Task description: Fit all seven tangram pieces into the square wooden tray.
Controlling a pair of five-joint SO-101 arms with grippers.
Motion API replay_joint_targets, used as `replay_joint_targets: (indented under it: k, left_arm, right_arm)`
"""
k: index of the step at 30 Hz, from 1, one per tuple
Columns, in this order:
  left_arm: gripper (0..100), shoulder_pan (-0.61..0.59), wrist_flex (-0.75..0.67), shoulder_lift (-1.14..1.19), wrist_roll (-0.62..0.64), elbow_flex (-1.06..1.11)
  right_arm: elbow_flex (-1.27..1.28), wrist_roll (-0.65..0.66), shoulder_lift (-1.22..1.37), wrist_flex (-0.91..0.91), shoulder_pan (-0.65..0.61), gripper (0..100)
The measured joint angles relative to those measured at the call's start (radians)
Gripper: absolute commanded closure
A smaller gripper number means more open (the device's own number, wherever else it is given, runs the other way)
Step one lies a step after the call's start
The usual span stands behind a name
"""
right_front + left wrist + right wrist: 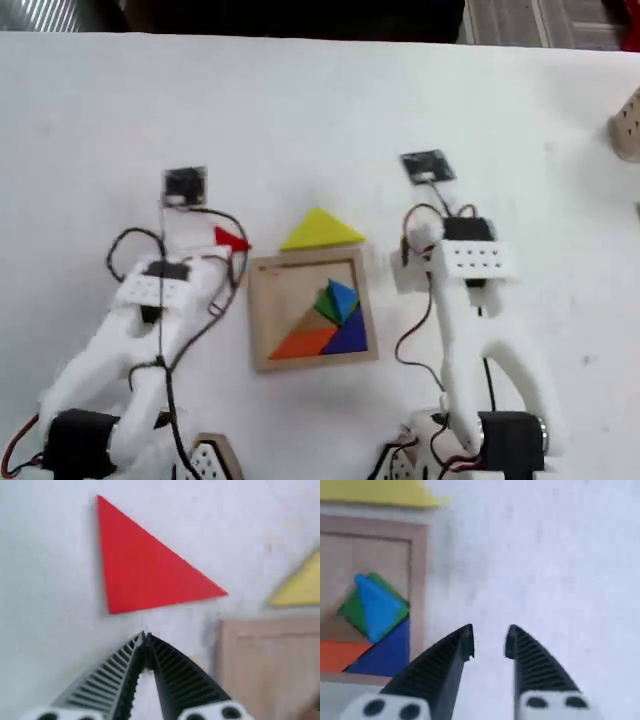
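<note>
The square wooden tray (260,315) lies between the two arms. Orange (305,342), dark blue (348,335), green (325,300) and light blue (343,295) pieces sit in it, the light blue one partly on the green one. A yellow triangle (320,230) lies on the table just beyond the tray. A red triangle (232,240) lies off the tray's far left corner. My left gripper (146,637) is shut and empty just short of the red triangle (140,565). My right gripper (489,641) is open and empty above bare table right of the tray (420,580).
A pale wooden object (625,125) stands at the table's right edge. Another wooden part (215,455) sits by the left arm's base. Loose cables (225,285) hang beside the tray's left side. Bare white table stretches behind the pieces.
</note>
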Motion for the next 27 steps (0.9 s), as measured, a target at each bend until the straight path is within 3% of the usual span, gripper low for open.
replay_joint_targets:
  k: [7, 13, 19, 27]
  left_arm:
    - [98, 0.396, 0.075, -0.061, 0.083, 0.000]
    - [98, 0.585, -0.051, -0.061, 0.198, 0.000]
    - [98, 0.689, -0.207, -0.061, 0.235, 0.000]
    - [98, 0.690, -0.308, 0.135, 0.235, -0.049]
  right_arm:
    - [0.074, 0.000, 0.003, -0.028, 0.172, 98.1]
    - [0.094, 0.000, 0.003, -0.094, 0.206, 98.1]
    - [0.097, 0.000, 0.003, -0.097, 0.203, 98.1]
    - [0.097, 0.000, 0.003, -0.097, 0.204, 98.1]
